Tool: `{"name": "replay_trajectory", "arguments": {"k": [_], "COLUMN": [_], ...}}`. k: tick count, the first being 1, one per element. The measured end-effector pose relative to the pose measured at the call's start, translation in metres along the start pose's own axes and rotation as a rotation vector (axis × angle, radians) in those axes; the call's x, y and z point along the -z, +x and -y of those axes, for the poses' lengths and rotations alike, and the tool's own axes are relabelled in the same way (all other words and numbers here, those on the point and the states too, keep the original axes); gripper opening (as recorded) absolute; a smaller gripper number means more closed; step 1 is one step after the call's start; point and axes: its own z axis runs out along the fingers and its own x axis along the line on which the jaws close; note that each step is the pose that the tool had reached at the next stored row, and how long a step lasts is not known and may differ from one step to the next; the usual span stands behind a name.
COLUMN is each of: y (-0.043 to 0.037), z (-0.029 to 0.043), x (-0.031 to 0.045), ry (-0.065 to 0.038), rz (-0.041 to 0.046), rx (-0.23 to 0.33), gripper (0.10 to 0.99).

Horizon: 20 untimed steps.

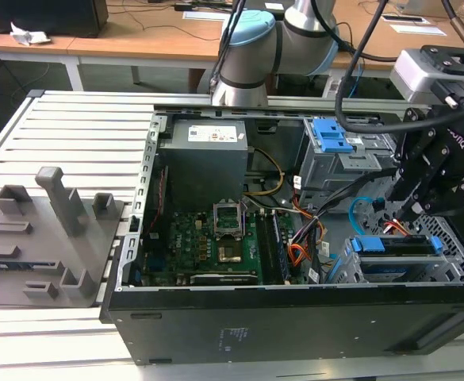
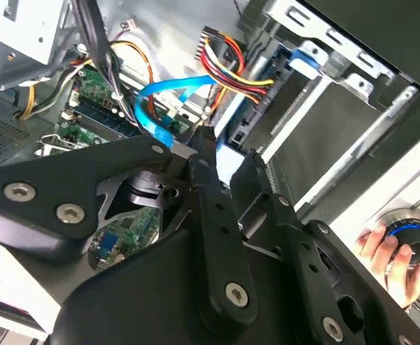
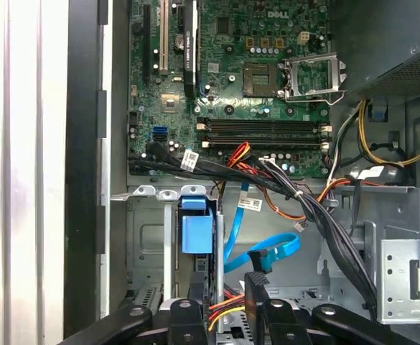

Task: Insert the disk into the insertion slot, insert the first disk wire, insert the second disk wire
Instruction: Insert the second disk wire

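A: Disk position?
B: The disk [image 1: 398, 244] sits in the insertion slot [image 1: 343, 271], at the exterior view's lower right, inside the open computer case [image 1: 216, 333]. It is seen edge-on. Its blue carrier edge runs across the exterior view from left to right, and that is the long axis on show. The silver face is hidden.

A: Do the wrist cameras agree?
B: In the first wrist view the disk's blue tab [image 3: 197, 231] points toward the motherboard [image 3: 231, 86]. The edge runs from the tab back toward the gripper [image 3: 227, 291].

A: Wires?
B: In the second wrist view the first disk wire [image 2: 231, 72] ends in a dark plug clear of the blue-framed edge. In the exterior view its orange strand lies just above the carrier. The second disk wire [image 3: 271, 251] loops beside the disk, and its dark end lies right at the gripper's tips. Held or merely touching: cannot tell.

A: Tool state?
B: Narrow. Both wrist views show a slim gap between the fingers with background visible through it. Nothing is seen clamped. In the exterior view the gripper hangs just above the disk.

A: Anything extra per view?
B: The second wrist view adds a person's hand [image 2: 385, 248] on a blue-ringed knob [image 2: 409, 233]. The exterior view adds the taller grey cage [image 1: 331, 135] with its blue latch, and a grey fixture plate [image 1: 25, 254] at its left.
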Motion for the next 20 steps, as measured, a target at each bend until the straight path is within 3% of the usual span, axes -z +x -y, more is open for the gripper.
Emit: {"name": "replay_trajectory", "arguments": {"k": [3, 5, 11, 17, 20], "y": [-0.0157, -0.0162, -0.0170, -0.0170, -0.0169], "z": [0.0000, 0.0000, 0.0001, -0.0143, -0.0161], "x": [-0.0005, -0.0006, -0.0016, -0.0072, -0.0117], "ry": [0.000, 0.000, -0.005, -0.005, -0.006], "rz": [-0.0001, -0.0003, -0.0037, -0.0041, -0.0052], "rx": [0.002, 0.012, 0.142, 0.159, 0.177], "gripper": [0.361, 0.361, 0.361, 0.361, 0.361]}}
